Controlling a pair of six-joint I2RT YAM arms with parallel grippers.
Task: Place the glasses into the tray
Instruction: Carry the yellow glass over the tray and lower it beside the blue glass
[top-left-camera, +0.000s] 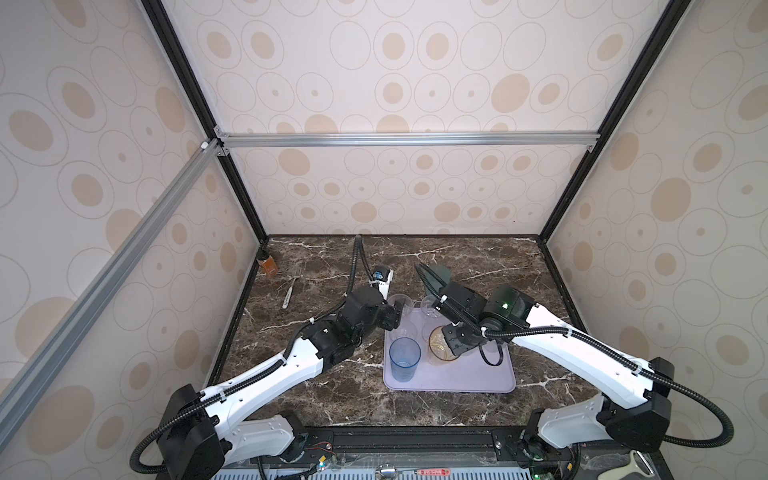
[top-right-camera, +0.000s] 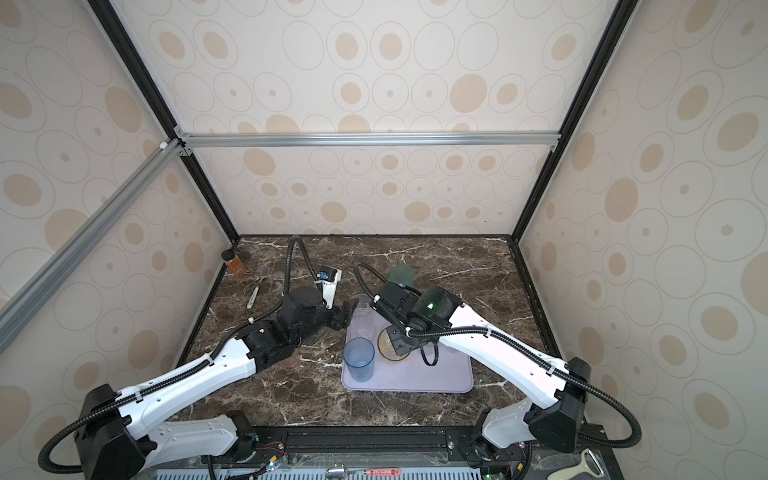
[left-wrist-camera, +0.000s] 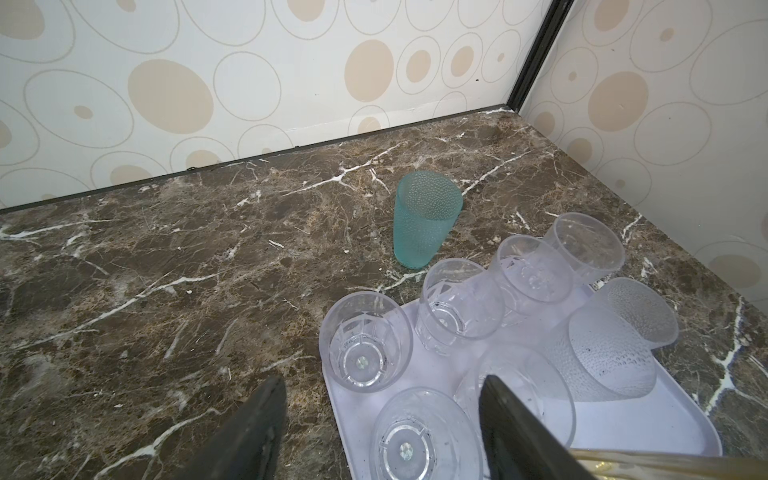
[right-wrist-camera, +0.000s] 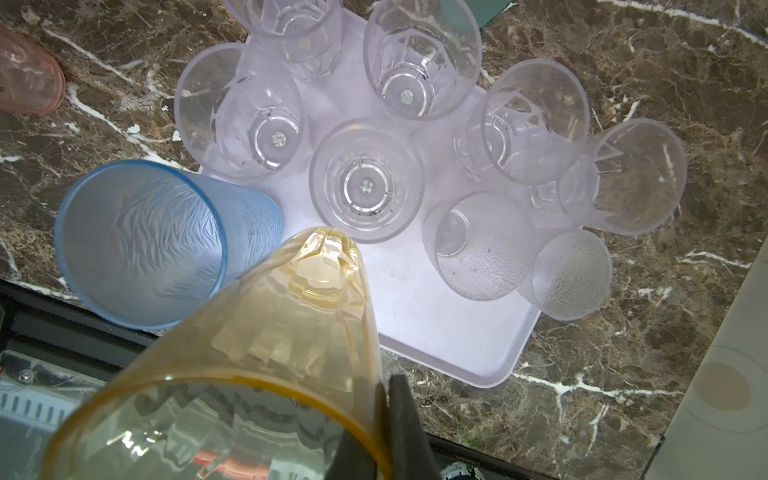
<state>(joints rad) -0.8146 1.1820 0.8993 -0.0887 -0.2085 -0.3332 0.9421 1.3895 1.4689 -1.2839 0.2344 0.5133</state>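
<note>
An amber-yellow tumbler (right-wrist-camera: 257, 353) hangs tilted over the lavender tray (top-left-camera: 457, 384), its rim pinched tight in the right gripper (right-wrist-camera: 380, 415); whether its base touches the tray cannot be told. Clear faceted tumblers (right-wrist-camera: 365, 178) and two frosted ones (right-wrist-camera: 478, 245) crowd the tray's far end, and a blue tumbler (top-left-camera: 404, 363) stands at its near left corner. The left gripper (left-wrist-camera: 382, 386) hovers above them, jaws spread wide, grasping nothing. A teal tumbler (left-wrist-camera: 424, 220) and a pink one (right-wrist-camera: 25, 79) sit off the tray on the marble tabletop (top-left-camera: 332, 395).
</note>
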